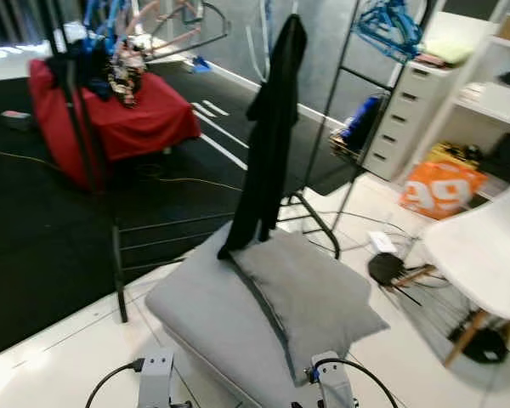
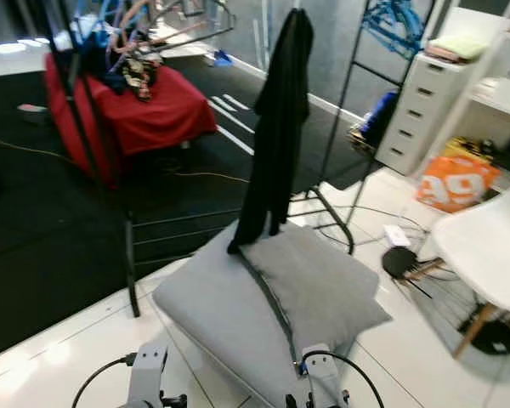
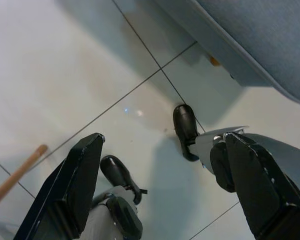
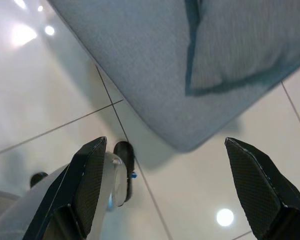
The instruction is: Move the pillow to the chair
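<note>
Pillow on cushion — chair apart

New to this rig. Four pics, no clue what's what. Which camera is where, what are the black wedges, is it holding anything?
The two wide pictures come from a stereo camera on a humanoid robot's head, looking forward and down. On the white tiled floor lie a large grey cushion and, on top of it, a smaller grey pillow. A black garment hangs from a rack above them. The white chair, where the pillow should go, stands to the robot's right.

The other two pictures come from cameras on each wrist, looking along that gripper's two black fingers: those are the wedges. The left gripper and the right gripper are both open and hold nothing. The right one looks down at the cushion and pillow.
</note>
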`<state>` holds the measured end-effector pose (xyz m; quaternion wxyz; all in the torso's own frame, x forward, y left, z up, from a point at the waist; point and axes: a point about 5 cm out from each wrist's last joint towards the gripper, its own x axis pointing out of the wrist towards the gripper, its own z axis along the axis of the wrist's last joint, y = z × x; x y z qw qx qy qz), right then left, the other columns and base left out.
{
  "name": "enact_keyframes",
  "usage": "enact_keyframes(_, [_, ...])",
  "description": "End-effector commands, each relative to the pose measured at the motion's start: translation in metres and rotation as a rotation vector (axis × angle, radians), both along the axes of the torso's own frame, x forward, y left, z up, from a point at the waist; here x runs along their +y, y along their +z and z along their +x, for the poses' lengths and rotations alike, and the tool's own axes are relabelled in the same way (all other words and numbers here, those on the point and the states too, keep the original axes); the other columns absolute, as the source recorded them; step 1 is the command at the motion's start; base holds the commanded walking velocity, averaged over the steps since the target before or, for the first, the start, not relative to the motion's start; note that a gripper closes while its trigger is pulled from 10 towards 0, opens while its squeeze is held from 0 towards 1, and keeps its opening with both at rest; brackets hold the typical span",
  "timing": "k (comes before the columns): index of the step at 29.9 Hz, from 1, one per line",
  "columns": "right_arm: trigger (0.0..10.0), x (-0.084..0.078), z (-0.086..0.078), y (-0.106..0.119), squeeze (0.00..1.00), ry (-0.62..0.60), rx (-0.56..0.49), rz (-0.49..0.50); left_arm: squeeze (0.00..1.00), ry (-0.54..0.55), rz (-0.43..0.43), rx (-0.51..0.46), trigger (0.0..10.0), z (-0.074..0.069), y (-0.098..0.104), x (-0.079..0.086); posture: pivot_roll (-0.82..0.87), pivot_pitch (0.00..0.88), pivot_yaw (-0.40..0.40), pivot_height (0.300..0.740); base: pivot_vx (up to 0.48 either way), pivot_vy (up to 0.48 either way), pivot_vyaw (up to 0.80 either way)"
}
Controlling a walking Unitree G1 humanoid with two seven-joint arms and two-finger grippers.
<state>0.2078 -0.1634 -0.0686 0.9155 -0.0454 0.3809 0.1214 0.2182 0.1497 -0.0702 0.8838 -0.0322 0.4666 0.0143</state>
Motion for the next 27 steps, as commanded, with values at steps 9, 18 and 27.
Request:
enact_keyframes(9, [10.0, -0.005, -0.002, -0.001, 0.00, 0.000, 0.011, -0.012, 0.00, -0.022, 0.007, 0.010, 10.0, 0.001, 0.000, -0.013, -0.14, 0.025, -0.092, 0.723, 0.000, 0.000, -0.76])
enact_keyframes(18, [10.0, -0.004, -0.001, 0.000, 0.00, -0.002, 0.002, 0.003, 0.00, -0.010, 0.034, 0.010, 10.0, 0.001, 0.001, 0.016, -0.14, 0.025, -0.092, 0.723, 0.000, 0.000, -0.34])
enact_keyframes(27, [10.0, -0.004, -0.001, 0.000, 0.00, 0.002, 0.008, -0.003, 0.00, -0.030, 0.035, 0.010, 10.0, 0.005, 0.003, 0.016, -0.14, 0.023, -0.092, 0.723, 0.000, -0.213, 0.00])
